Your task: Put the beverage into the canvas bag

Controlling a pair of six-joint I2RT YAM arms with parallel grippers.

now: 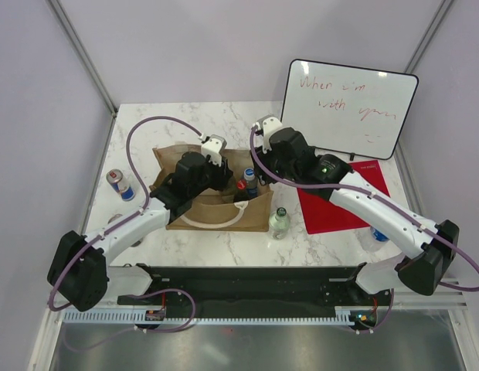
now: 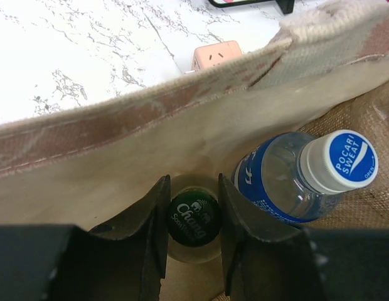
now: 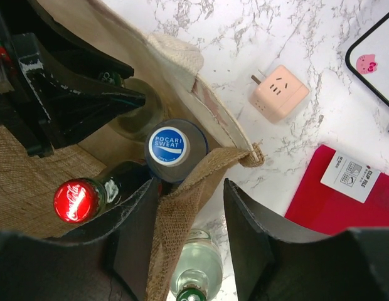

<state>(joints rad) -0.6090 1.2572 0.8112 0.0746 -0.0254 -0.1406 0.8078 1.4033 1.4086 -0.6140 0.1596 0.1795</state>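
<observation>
The tan canvas bag (image 1: pixel 259 212) stands open at the table's middle, white handles (image 1: pixel 212 224) at its front. Inside it, my left gripper (image 2: pixel 193 183) is shut on a green-capped Chang soda bottle (image 2: pixel 194 218), close to the bag's far wall (image 2: pixel 119 144). A Pocari Sweat bottle (image 2: pixel 295 175) and a red-capped Coca-Cola bottle (image 3: pixel 75 200) also stand in the bag. My right gripper (image 3: pixel 189 185) is open, its jaws straddling the bag's burlap right wall (image 3: pixel 175 213). A clear green-capped bottle (image 1: pixel 280 222) stands outside the bag at its right front corner.
A Red Bull can (image 1: pixel 120 184) stands left of the bag. A red folder (image 1: pixel 340 201) lies to the right, a whiteboard (image 1: pixel 348 108) leans behind it. A pink plug adapter (image 3: pixel 279 94) sits behind the bag. Another bottle (image 1: pixel 376 234) lies under the right arm.
</observation>
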